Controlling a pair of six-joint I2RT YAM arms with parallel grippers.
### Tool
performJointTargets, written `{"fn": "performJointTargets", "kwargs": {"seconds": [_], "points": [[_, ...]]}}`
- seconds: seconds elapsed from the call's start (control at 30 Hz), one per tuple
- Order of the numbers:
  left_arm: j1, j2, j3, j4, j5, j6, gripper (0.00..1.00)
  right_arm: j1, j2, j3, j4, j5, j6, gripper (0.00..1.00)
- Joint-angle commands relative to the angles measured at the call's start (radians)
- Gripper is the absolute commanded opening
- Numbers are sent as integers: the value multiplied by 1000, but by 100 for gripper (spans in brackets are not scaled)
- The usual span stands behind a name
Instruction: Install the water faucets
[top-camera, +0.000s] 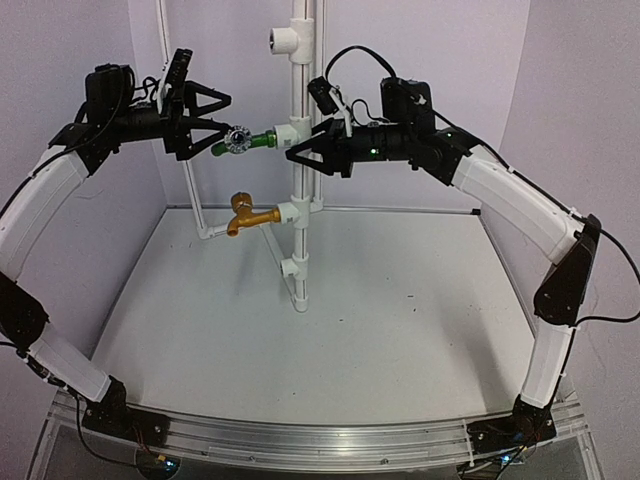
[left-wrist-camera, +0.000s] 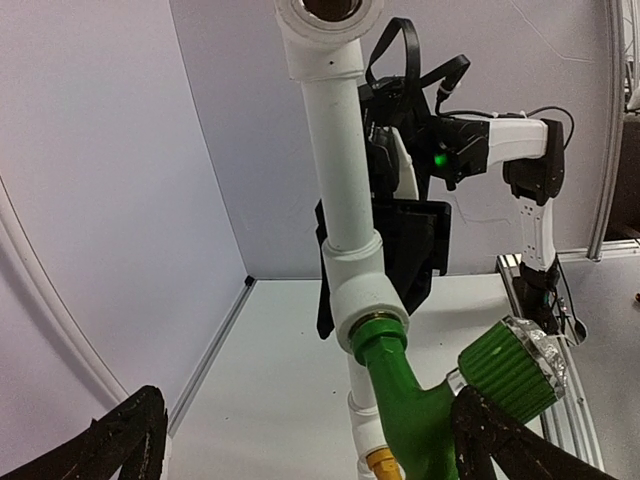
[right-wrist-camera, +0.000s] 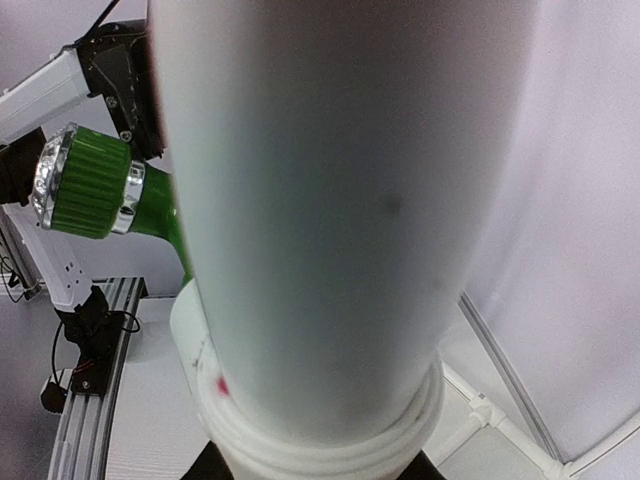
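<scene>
The green faucet (top-camera: 240, 140) is screwed sideways into a white T-fitting (top-camera: 289, 134) on the upright white pipe (top-camera: 300, 60). My left gripper (top-camera: 222, 118) is open, the faucet's round handle standing beyond its right finger. In the left wrist view the green faucet (left-wrist-camera: 410, 400) sits between the wide-apart fingers (left-wrist-camera: 120, 445), and the right finger touches it below the handle (left-wrist-camera: 510, 365). The golden-brass faucet (top-camera: 245, 213) sits in a lower fitting, spout down, and its tip shows in the left wrist view (left-wrist-camera: 382, 462). My right gripper (top-camera: 303, 150) is partly open around the white pipe (right-wrist-camera: 330, 200).
The pipe frame stands on the white table (top-camera: 400, 330), with a slanted brace (top-camera: 285, 270) and a thin pipe (top-camera: 190, 190) on the left. An open T-fitting (top-camera: 285, 40) sits at the top. Walls close in at the back and sides.
</scene>
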Motion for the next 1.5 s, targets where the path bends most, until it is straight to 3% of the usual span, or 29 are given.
{"fn": "performJointTargets", "kwargs": {"seconds": [0.0,0.2,0.53,0.93,1.2,1.47], "points": [[-15,-36,77,-58,23,57,99,0,16,39,55,29,16,36],[-70,-52,74,-170,0,179,99,0,13,32,54,33,16,38],[-92,-24,69,-187,-113,149,100,0,1,18,56,33,14,43],[-94,-91,-146,-92,-117,138,100,0,-10,3,57,29,10,45],[-93,-127,-244,22,-150,42,100,0,-13,2,57,30,13,49],[-87,-119,-310,191,-298,-81,100,0,-13,1,56,24,16,49]]}}
